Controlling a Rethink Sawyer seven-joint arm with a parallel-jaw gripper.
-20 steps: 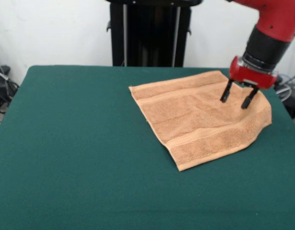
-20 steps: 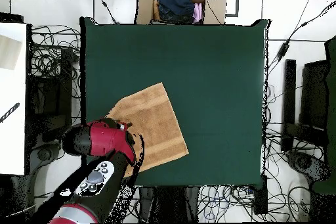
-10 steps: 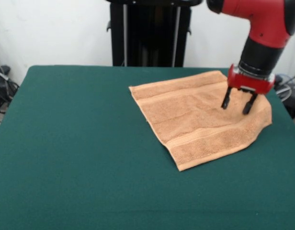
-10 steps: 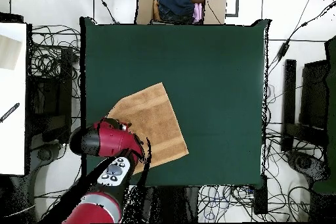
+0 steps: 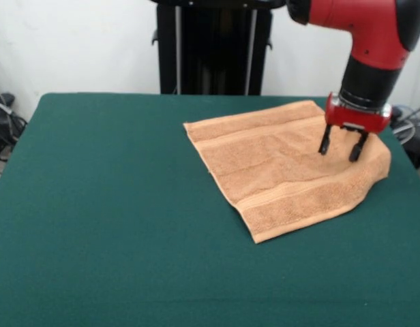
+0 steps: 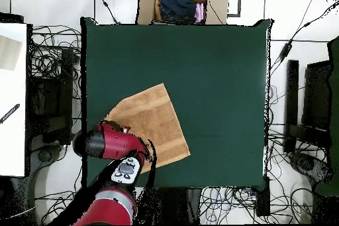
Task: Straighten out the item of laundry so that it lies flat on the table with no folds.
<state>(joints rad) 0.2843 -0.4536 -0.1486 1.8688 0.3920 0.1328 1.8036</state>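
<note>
The orange-tan towel [image 5: 285, 167] lies spread on the right half of the green table [image 5: 108, 204], turned like a diamond, with band stripes near two edges. Its right edge by the table's side is slightly raised and rumpled. My gripper [image 5: 340, 152] stands open over the towel's right part, its two black fingertips at or just above the cloth, with nothing between them. In the overhead view the towel [image 6: 153, 122] sits near the table's [image 6: 212, 77] lower left corner, and the red arm [image 6: 109, 145] covers the gripper and the towel's lower left part.
A black stand [image 5: 213, 48] rises behind the table. In the overhead view a cardboard box with clothes [image 6: 179, 3] sits past the table's top edge, cables lie all around, and a white surface [image 6: 12, 97] is at the left.
The wrist has turned upright over the towel and shifted slightly right. The fingers stand as far apart as before. The towel's right edge bulges out a bit more.
</note>
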